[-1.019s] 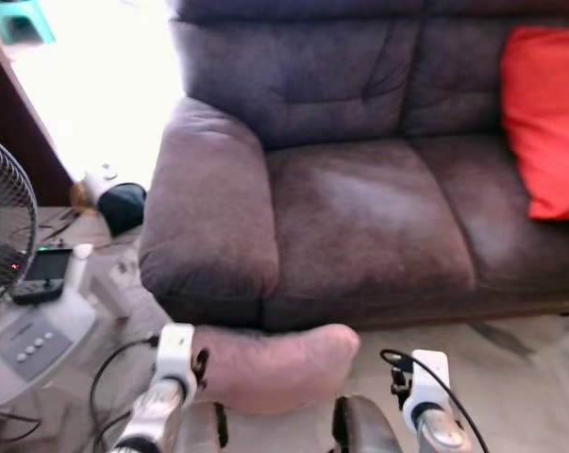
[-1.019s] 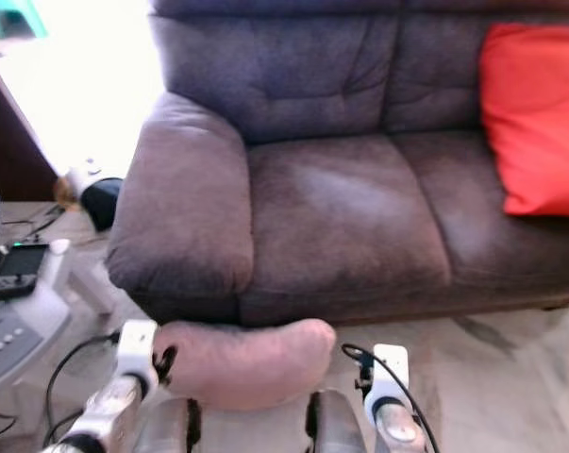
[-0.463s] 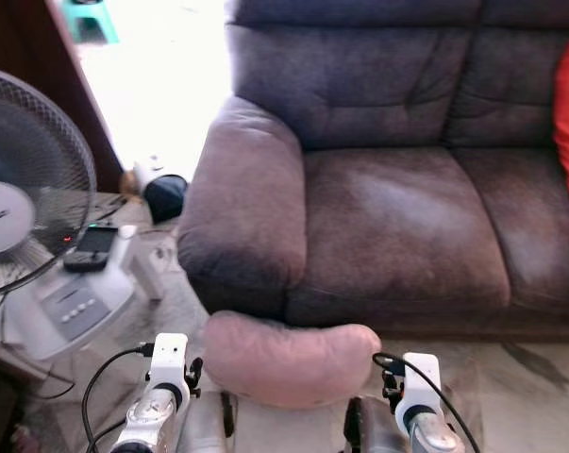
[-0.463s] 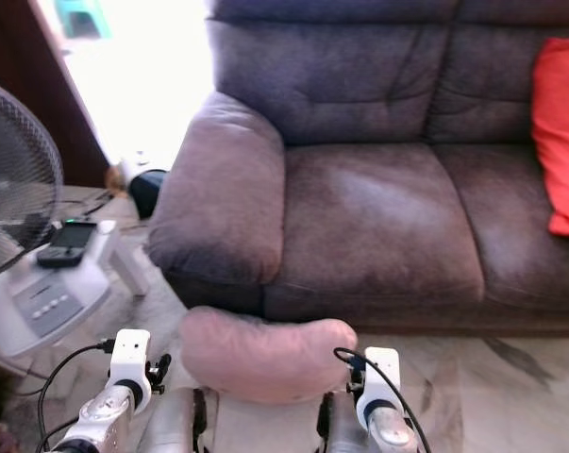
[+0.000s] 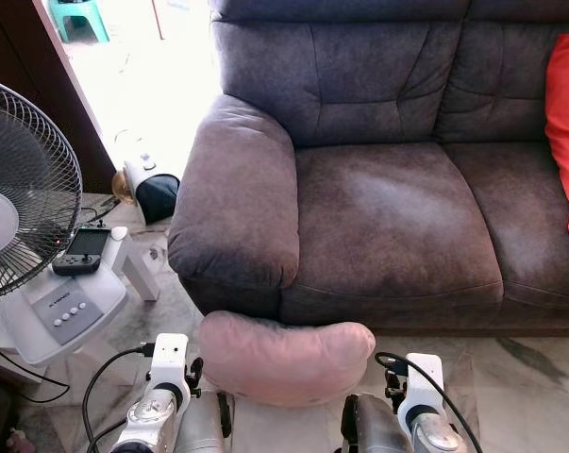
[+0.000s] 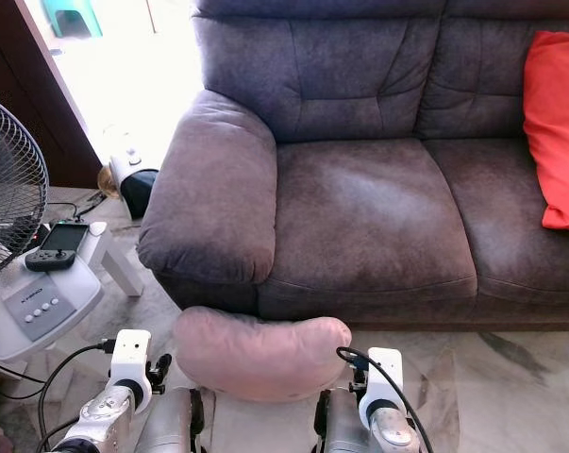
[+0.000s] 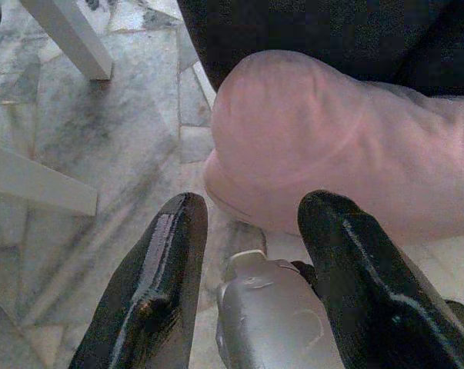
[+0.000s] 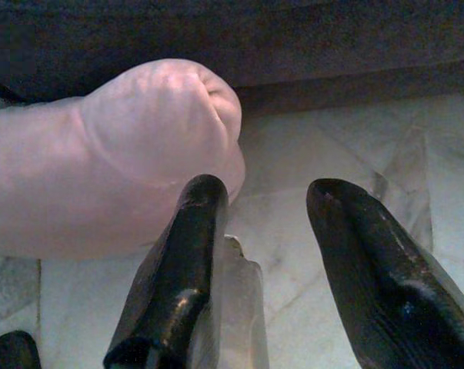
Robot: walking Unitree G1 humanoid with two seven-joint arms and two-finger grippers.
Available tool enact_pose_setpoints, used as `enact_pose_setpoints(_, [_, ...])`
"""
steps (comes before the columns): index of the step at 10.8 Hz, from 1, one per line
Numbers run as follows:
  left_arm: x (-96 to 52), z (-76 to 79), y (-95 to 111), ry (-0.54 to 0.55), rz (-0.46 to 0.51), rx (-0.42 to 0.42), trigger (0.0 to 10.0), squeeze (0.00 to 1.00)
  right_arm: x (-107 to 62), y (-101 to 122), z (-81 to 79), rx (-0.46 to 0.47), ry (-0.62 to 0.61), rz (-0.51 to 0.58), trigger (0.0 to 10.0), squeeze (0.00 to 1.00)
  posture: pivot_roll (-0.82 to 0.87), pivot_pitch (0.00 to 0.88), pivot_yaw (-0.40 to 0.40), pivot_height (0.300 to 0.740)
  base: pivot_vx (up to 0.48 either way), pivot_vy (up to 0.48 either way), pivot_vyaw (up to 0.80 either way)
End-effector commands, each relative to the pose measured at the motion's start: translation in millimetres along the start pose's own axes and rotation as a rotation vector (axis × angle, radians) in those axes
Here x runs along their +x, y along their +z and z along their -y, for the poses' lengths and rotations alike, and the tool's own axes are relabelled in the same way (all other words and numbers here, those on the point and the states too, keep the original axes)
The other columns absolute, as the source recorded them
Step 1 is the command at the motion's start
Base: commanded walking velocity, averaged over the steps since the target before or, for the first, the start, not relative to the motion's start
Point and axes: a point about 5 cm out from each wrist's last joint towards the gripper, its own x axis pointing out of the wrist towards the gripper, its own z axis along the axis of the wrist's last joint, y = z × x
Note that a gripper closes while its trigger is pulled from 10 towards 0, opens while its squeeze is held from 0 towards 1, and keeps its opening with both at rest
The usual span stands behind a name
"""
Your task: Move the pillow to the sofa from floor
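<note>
Left eye view, set against a second ago: turned, with the fan [image 5: 20,189] now at far left, so a shift of camera and not of things. Left hand [image 7: 255,204] spread wide, pinching nothing, just short of one end of the pink pillow [image 5: 284,360]. Right hand [image 8: 270,188] spread too, inner finger just short of the other end. Pillow low before the sofa [image 5: 388,217], not yet on the seat. Red cushion [image 5: 567,123] at the right edge. Probably squared up to lift.

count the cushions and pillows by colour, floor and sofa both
pink stuffed fabric pillow, on the marble floor against the front of the dark brown fabric sofa: 1
red fabric cushion, on the sofa seat at its right end: 1
total: 2
</note>
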Motion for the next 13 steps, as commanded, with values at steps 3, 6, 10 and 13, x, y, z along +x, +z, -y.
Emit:
enact_pose_setpoints(3, [0.7, -0.2, 3.3, -0.008, 0.017, 0.009, 10.0, 0.00, -0.2, 0.1, -0.2, -0.017, -0.010, 0.004, 10.0, 0.00, 0.05, 0.052, -0.007, 0.590, 0.000, 0.000, 0.00])
enact_pose_setpoints(6, [4.0, -0.4, 20.0, -0.003, 0.102, -0.014, 10.0, 0.00, 1.1, 5.4, 0.5, -0.008, -0.012, 0.030, 10.0, 0.00, 0.05, 0.067, -0.010, 0.590, 0.000, 0.000, 0.00])
enact_pose_setpoints(10, [4.9, -8.9, 40.9, 0.027, 0.223, -0.048, 10.0, 0.00, 6.1, 40.2, 1.9, 0.009, -0.005, 0.208, 10.0, 0.00, 0.05, 0.092, -0.013, 0.590, 0.000, 0.000, 0.00])
enact_pose_setpoints(13, [-7.9, -22.0, 30.8, 0.063, 0.303, -0.068, 10.0, 0.00, -0.9, 45.9, 2.7, -0.023, 0.016, 0.334, 10.0, 0.00, 0.05, 0.111, -0.014, 0.590, 0.000, 0.000, 0.00])
